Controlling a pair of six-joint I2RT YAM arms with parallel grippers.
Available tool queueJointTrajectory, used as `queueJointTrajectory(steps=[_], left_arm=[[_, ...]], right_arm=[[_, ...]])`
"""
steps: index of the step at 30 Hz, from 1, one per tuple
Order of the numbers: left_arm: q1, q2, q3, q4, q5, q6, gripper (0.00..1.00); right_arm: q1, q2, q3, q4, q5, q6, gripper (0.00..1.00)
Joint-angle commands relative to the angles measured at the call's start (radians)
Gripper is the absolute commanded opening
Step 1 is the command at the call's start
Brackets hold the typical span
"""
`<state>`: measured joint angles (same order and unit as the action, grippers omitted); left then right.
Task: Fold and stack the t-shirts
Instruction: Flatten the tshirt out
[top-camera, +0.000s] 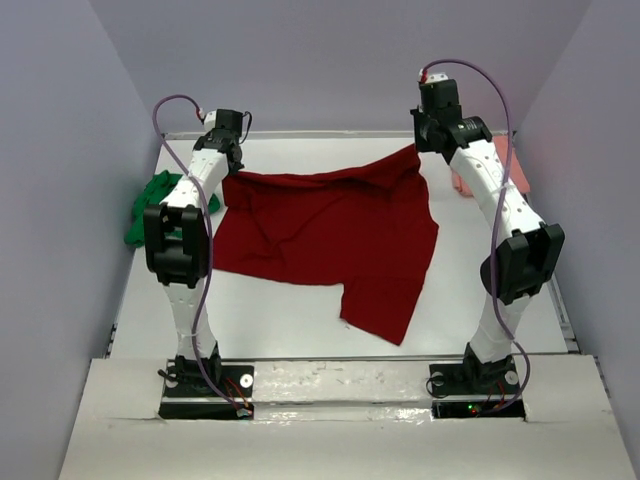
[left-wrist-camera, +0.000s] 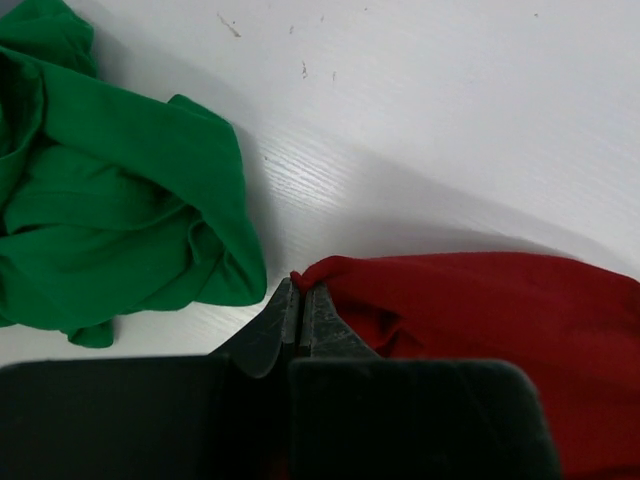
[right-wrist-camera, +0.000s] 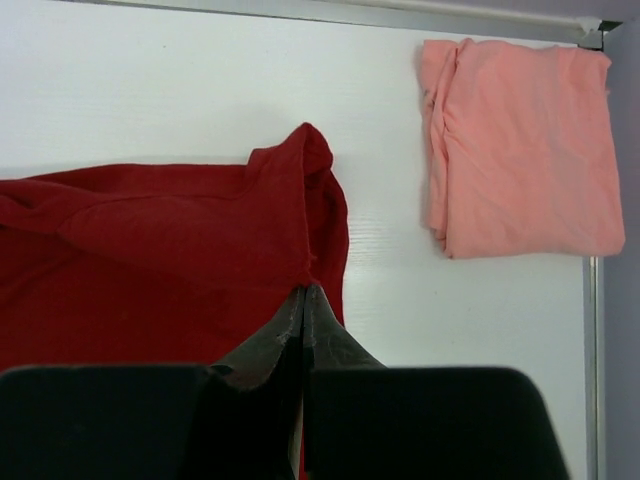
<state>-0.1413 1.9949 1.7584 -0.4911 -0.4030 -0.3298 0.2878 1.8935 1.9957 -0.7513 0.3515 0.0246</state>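
The dark red t-shirt (top-camera: 330, 230) lies spread over the middle of the table, its far edge lifted at both corners. My left gripper (left-wrist-camera: 301, 287) is shut on the shirt's far left corner (left-wrist-camera: 320, 272). My right gripper (right-wrist-camera: 305, 290) is shut on the far right corner (right-wrist-camera: 300, 200), which hangs pulled up beneath it. The green t-shirt (left-wrist-camera: 110, 190) lies crumpled at the left table edge, just beside the left gripper. The salmon pink t-shirt (right-wrist-camera: 515, 150) lies folded at the far right corner of the table.
White table (top-camera: 300, 320) with a metal rail along its far edge (right-wrist-camera: 400, 12) and right side (right-wrist-camera: 590, 360). Grey walls close in on three sides. Both arm bases stand on the near board (top-camera: 340, 385).
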Motion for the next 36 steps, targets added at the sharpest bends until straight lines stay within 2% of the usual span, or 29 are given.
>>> queueJointTrajectory(steps=[1, 3, 8, 13, 15, 18, 19, 24, 28, 36], left_arm=[[0.011, 0.038, 0.093, -0.089, -0.027, -0.032, 0.00], [0.011, 0.022, 0.096, -0.089, -0.004, -0.037, 0.00], [-0.003, -0.192, -0.062, 0.081, 0.151, 0.031, 0.00], [-0.141, -0.490, -0.148, 0.163, 0.155, 0.121, 0.00], [-0.182, -0.574, -0.169, 0.163, 0.119, 0.118, 0.00], [-0.253, -0.763, -0.281, 0.163, 0.096, 0.106, 0.00], [-0.264, -0.859, -0.304, 0.160, 0.093, 0.106, 0.00], [-0.297, -1.140, -0.396, 0.090, 0.075, 0.097, 0.00], [-0.297, -1.237, -0.398, 0.002, 0.052, 0.092, 0.00], [-0.296, -1.338, -0.401, -0.056, 0.087, 0.063, 0.00]], right_arm=[[0.002, -0.073, -0.017, 0.012, 0.027, 0.021, 0.00], [0.011, -0.080, -0.015, 0.010, 0.044, 0.021, 0.00], [0.037, -0.160, 0.015, 0.033, 0.096, -0.008, 0.00], [0.111, -0.307, 0.066, 0.070, 0.208, -0.078, 0.00], [0.168, -0.454, -0.052, 0.171, 0.239, -0.101, 0.00], [0.204, -0.642, -0.225, 0.236, 0.302, -0.114, 0.00], [0.205, -0.677, -0.248, 0.231, 0.311, -0.112, 0.00], [0.235, -0.877, -0.330, 0.133, 0.362, -0.085, 0.00], [0.235, -0.953, -0.269, 0.027, 0.366, -0.049, 0.00], [0.235, -0.958, -0.029, -0.162, 0.377, -0.028, 0.00]])
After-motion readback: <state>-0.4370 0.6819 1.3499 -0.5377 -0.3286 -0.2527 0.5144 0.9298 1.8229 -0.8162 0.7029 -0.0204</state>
